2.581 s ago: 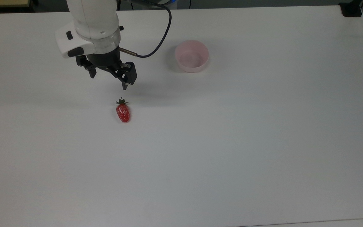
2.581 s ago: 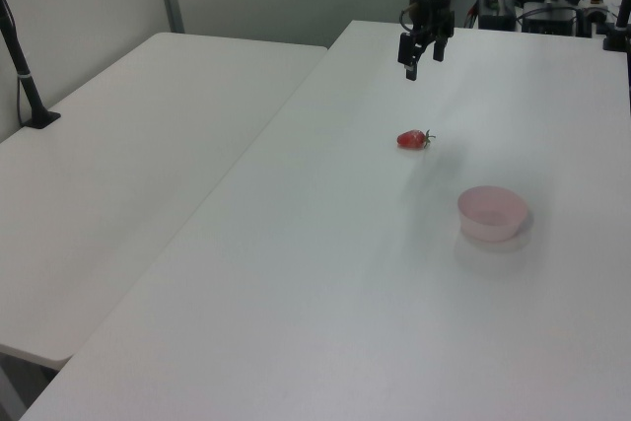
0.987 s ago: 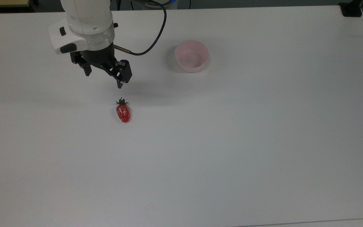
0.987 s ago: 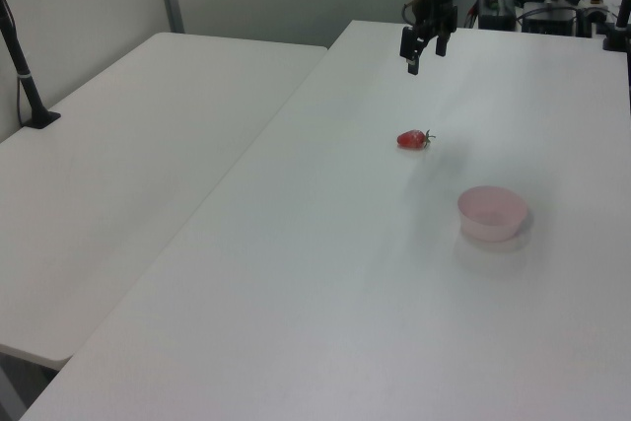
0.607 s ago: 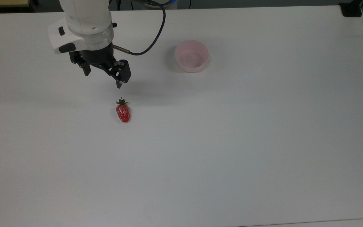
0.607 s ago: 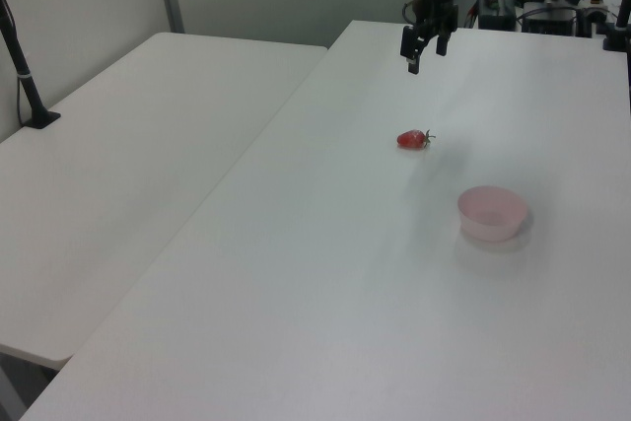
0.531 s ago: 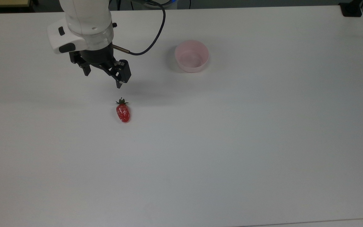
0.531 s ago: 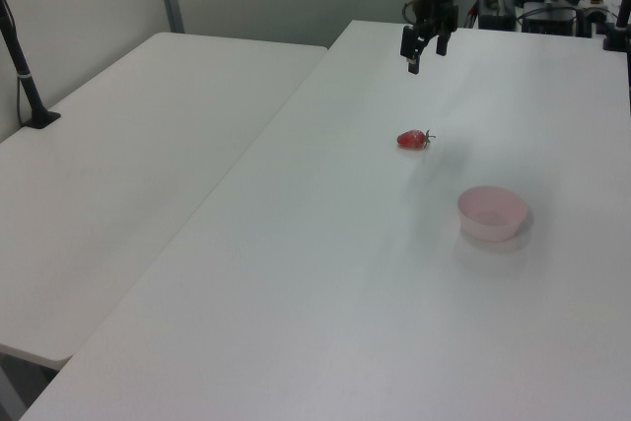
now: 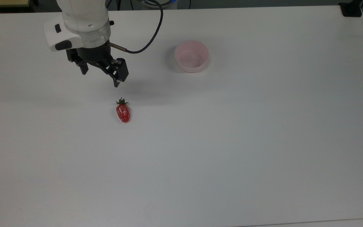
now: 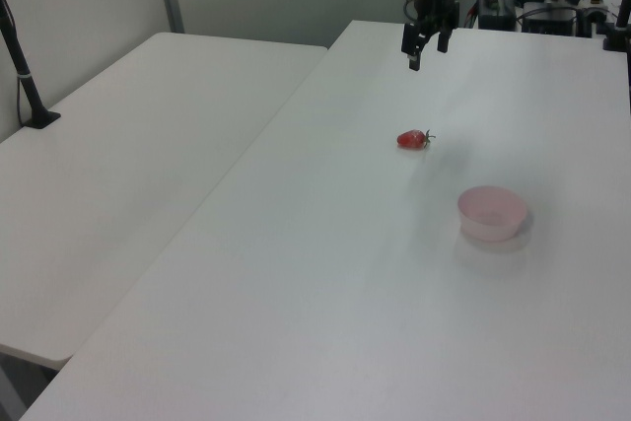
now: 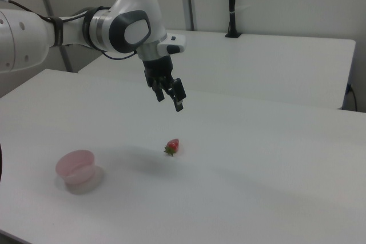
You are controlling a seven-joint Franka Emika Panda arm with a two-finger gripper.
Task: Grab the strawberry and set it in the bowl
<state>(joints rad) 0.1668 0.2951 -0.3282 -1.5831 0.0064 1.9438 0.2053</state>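
Red and glossy, the small elongated strawberry (image 9: 123, 112) lay on the white tabletop (image 9: 232, 142), well apart from the pale pink plastic bowl (image 9: 191, 56). Our gripper (image 9: 99, 75) hung above it, jaws wide; we judged descent came next.

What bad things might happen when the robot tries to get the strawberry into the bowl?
1. The strawberry is small, glossy and rounded, lying on its side on the table. The open gripper hangs above and off to one side of it, so a poorly aimed close might squirt it away.
2. The bowl looks small and light; a bump or an off-centre drop may tip it or miss it.
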